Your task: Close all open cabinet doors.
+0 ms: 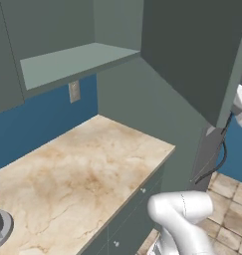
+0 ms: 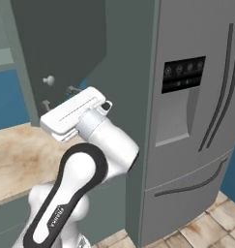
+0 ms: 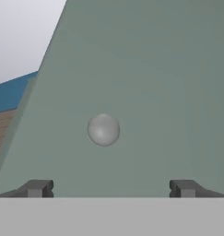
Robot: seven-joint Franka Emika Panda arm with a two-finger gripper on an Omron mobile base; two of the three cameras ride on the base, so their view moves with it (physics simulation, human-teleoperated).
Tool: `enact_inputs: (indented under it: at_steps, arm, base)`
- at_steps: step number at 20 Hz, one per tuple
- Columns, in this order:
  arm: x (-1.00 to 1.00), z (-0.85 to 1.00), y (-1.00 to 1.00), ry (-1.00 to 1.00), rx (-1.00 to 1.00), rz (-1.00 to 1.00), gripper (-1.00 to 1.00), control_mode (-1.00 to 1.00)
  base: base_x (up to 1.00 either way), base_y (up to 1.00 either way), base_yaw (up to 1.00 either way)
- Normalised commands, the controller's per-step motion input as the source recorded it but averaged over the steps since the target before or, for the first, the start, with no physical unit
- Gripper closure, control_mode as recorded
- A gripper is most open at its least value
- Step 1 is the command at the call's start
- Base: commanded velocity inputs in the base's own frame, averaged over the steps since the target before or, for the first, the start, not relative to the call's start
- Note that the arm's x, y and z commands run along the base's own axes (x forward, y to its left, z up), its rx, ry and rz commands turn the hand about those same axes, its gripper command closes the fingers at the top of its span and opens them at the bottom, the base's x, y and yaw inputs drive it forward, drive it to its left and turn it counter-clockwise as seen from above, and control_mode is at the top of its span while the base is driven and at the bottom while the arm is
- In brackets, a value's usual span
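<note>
The gripper (image 3: 111, 188), fingers spread wide and holding nothing, sits just short of the open cabinet door (image 3: 145, 92), facing its round knob (image 3: 103, 130). That door (image 1: 192, 55) swings out above the marble bench (image 1: 77, 179), beside the silver fridge (image 2: 196, 121).

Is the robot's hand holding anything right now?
No. The hand is open, pointing at the cabinet door with its knob between the spread fingers.
</note>
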Motion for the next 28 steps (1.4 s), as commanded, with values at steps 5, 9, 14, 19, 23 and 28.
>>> enact_inputs:
  at_steps: [5, 9, 14, 19, 23, 28]
  arm:
    - [0.00, 0.00, 0.65, 0.00, 0.00, 0.00, -1.00, -1.00]
    - [0.10, 0.00, 0.71, 0.00, 0.00, 0.00, -1.00, -1.00]
    - [0.17, 0.00, 0.68, 0.00, 0.00, 0.00, -1.00, -1.00]
    - [0.40, 0.00, 0.60, 0.00, 0.00, 0.00, -1.00, -1.00]
    - [0.43, 0.00, 0.55, 0.00, 0.00, 0.00, -1.00, -1.00]
    - [0.28, 0.00, 0.61, 0.06, 0.00, 0.00, -1.00, -1.00]
  base:
    - [0.00, 0.00, 0.00]
    - [0.00, 0.00, 0.00]
    - [0.00, 0.00, 0.00]
    - [0.00, 0.00, 0.00]
    - [0.00, 0.00, 0.00]
    - [0.00, 0.00, 0.00]
